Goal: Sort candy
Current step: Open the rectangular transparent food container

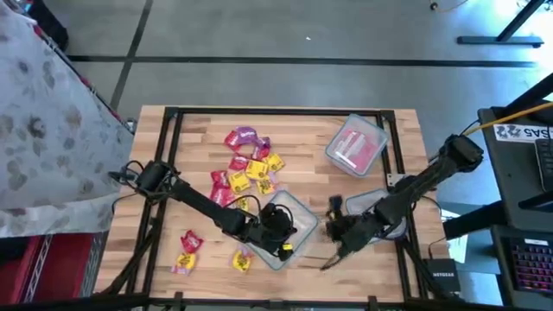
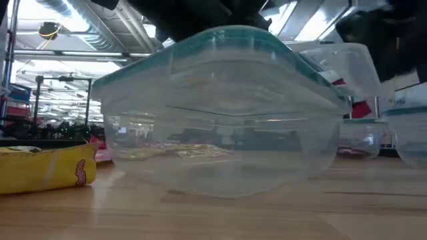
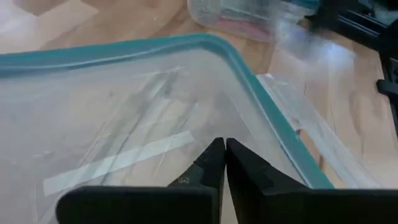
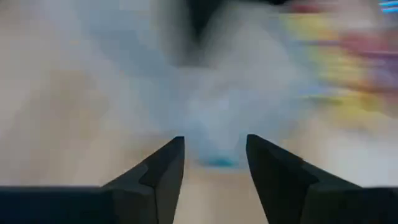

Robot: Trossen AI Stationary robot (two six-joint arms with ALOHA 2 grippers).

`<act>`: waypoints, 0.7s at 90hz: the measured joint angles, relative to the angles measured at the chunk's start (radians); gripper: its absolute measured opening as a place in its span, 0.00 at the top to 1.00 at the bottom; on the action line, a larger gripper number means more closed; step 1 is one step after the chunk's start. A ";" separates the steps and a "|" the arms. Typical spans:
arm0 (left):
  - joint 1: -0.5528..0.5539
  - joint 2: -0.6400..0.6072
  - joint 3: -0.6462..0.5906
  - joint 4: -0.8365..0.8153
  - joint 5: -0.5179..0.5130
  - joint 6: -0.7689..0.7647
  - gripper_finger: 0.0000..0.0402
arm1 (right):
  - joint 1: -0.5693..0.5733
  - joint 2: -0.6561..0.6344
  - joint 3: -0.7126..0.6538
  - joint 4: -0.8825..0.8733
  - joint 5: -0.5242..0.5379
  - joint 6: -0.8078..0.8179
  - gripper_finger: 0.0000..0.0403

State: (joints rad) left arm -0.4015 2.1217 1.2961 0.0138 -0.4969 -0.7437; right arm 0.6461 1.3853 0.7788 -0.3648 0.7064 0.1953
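Note:
A clear tub [image 1: 278, 226] with a teal-rimmed lid [image 3: 261, 93] stands near the table's front middle, and it fills the low view [image 2: 220, 113]. My left gripper [image 3: 224, 146], shut, is on top of that lid [image 1: 278, 223]. My right gripper [image 4: 214, 155] is open with nothing between its fingers, just right of the tub [image 1: 337, 231]. The candy [image 1: 246, 168] lies in a loose pile of red, yellow and purple packets behind the tub. More packets lie at the front left [image 1: 186, 250], and one yellow packet [image 2: 43, 170] shows in the low view. My left gripper has its shut fingertips [image 3: 214, 152] down on the lid's clear top panel [image 3: 186, 118], inside the teal rim and near one corner. The fingers slant down from the table's left. The tub stands flat on the table with its lid on.
A second clear tub [image 1: 354, 147] holding red packets stands at the back right. Another clear tub or lid [image 1: 373, 206] lies under my right arm. A black frame [image 1: 276, 111] runs along the table's edges. Bare wood shows at the front right.

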 joint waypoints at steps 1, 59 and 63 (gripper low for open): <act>0.000 0.000 0.000 0.001 0.000 0.000 1.00 | -0.003 0.000 0.000 -0.010 0.036 0.006 0.60; 0.001 -0.035 0.003 0.013 -0.074 0.095 1.00 | -0.197 0.008 -0.035 0.058 -0.496 0.116 0.60; 0.005 -0.046 0.002 0.008 -0.081 0.098 1.00 | -0.181 0.007 -0.034 0.075 -0.520 0.131 0.60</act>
State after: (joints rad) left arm -0.3968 2.0759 1.2976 0.0221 -0.5779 -0.6460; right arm 0.4648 1.3922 0.7444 -0.2902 0.1860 0.3259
